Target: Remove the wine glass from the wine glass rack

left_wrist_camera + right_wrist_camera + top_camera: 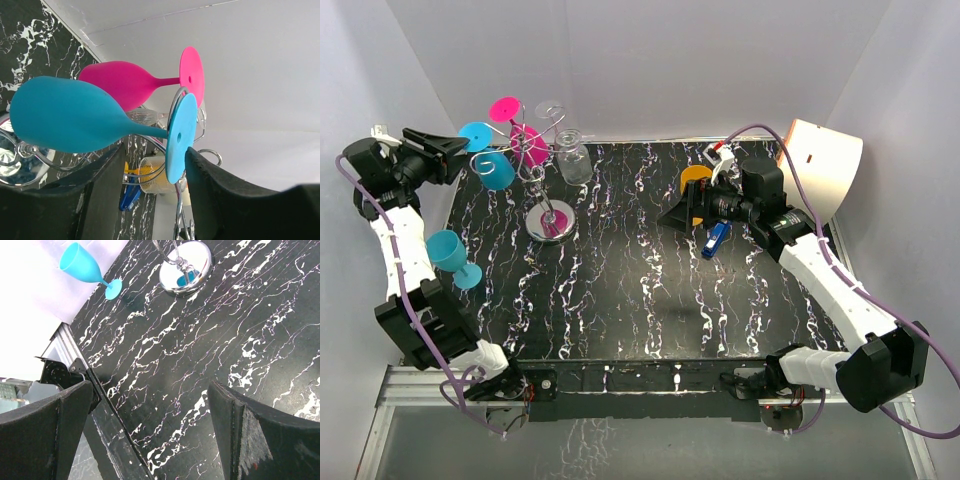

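Left wrist view: left pincer half open, gripping nothing, its fingers flanking the foot of the blue wine glass. That glass hangs upside down on the wine glass rack, pink glass beside it. Right pincer wide open, empty, well apart from the rack. Second blue glass stands on the surface, near-left of the rack.

My left finger covers part of a blue clip beyond the wine glass rack, whose disc base runs off the view's edge.
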Tool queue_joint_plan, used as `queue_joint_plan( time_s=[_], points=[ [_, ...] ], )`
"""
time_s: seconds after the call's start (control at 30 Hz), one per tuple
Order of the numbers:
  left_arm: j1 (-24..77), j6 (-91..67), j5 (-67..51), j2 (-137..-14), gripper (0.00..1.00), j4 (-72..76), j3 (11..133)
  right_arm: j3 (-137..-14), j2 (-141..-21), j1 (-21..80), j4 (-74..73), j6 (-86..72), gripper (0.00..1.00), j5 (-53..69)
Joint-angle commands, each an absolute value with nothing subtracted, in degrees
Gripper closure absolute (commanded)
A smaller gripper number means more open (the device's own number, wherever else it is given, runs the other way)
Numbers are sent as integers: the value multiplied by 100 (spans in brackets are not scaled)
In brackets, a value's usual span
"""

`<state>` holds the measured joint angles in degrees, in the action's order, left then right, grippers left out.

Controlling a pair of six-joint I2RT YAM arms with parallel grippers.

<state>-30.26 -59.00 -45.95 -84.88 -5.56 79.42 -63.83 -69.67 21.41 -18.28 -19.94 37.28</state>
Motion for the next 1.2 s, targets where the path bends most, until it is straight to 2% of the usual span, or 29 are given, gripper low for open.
queue_joint_plan(
  time_s=[0.0, 0.23, 0.7, 0.97, 1.17],
  points=[
    [-3037, -6129, -4889, -8334, 53, -181, 7881, -6471, -6747, 2150, -1456, -2049, 2, 3713],
    [-3040, -6542, -5010, -8420, 64, 315, 7802, -6480, -6758, 2154, -1433, -2105, 2, 3733],
    [-3040, -7179, -5192, -8233, 99, 783, 7667, -6578, -6762, 2151, -1507, -2127, 2, 3573],
    [-3040, -7444, -5111, -8161, 100, 903, 7784, -6607, -6761, 2153, -1555, -2129, 2, 3482],
    [-3034, -7023, -4737, -8297, 100, 203, 8231, -6761, -6734, 2153, -1672, -2119, 2, 3329]
  ],
)
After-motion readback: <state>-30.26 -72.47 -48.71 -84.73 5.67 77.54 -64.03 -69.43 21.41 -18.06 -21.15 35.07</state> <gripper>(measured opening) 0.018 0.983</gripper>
